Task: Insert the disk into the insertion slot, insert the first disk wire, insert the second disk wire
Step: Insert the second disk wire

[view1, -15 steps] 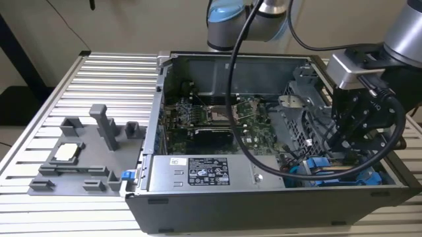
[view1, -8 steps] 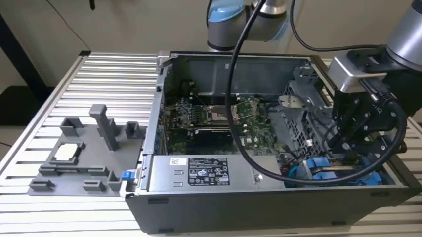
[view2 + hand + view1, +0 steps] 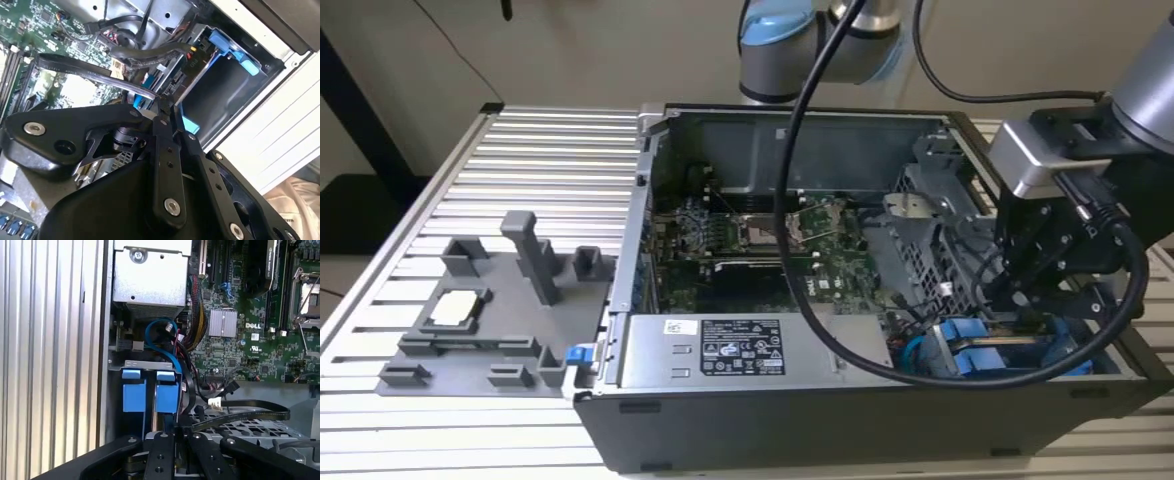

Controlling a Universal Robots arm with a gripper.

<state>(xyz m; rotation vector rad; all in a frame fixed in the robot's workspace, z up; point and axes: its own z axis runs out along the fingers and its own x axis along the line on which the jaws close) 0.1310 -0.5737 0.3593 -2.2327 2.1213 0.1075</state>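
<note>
- Desk point(image 3: 520, 170): ribbed aluminium top. It carries the open computer case point(image 3: 720, 420) and, on the exterior view's left, a grey fixture plate point(image 3: 480, 310).
- Case: side panel off, motherboard exposed. The drive bay point(image 3: 150, 365) sits in the corner on the exterior view's right, near the front.
- Pincer point(image 3: 175, 435): low inside the case, right at the mouth of the drive bay. It is nearly closed and most likely has hold of something.
- Disk point(image 3: 167, 395): two blue carrier fronts stand side by side in the bay. I judge the disk to be the one nearer the pincer, but cannot confirm which. It appears seated in its slot, and its metal body is hidden.
- Handling, judged: dense for its bulk, rigid and shock-sensitive, so no dropping or forcing. Take hold on the blue plastic frame, by its side rails or front tab, never on the label face or connector edge. The plastic is smooth and likely flexes a little under a squeeze.
- Flat black cable point(image 3: 250, 416): arcs just beside the pincer. It is limp and likely to snag.
- Blue cable point(image 3: 165, 340): loops just left of the bay in the exterior view.
</note>
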